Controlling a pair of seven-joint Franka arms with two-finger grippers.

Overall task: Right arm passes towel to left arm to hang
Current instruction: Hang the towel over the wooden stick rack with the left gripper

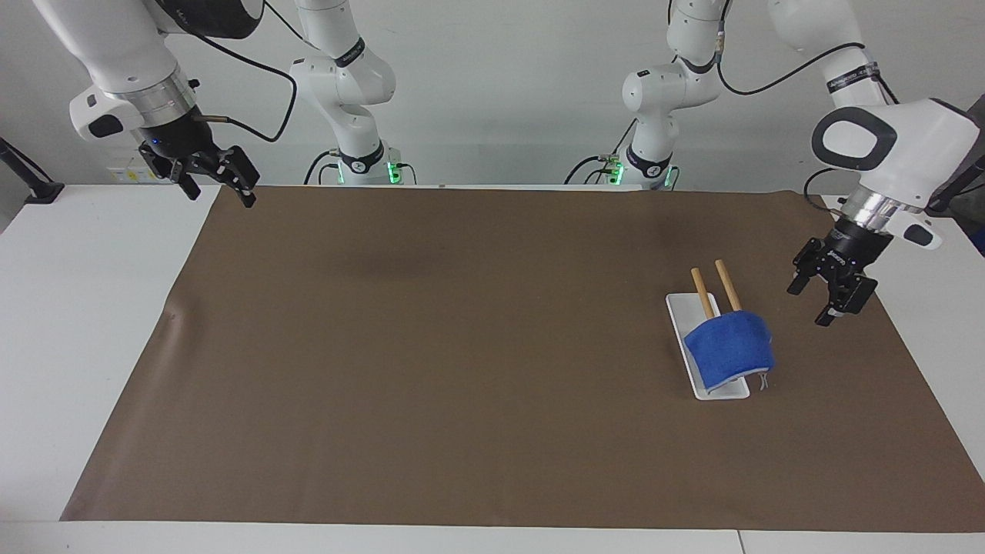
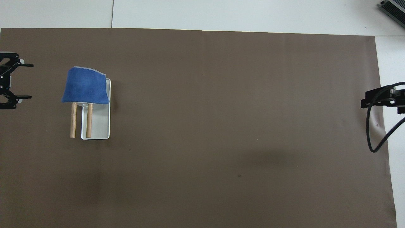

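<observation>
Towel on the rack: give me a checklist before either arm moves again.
1. Towel draped over both wooden bars: ok.
2. Left gripper open, apart from towel: ok.
3. Right gripper open, holding nothing, over the mat's edge at its own end: ok.
4. Rack base flat on the mat: ok.
5. Towel hanging evenly on both sides: cannot tell.
</observation>
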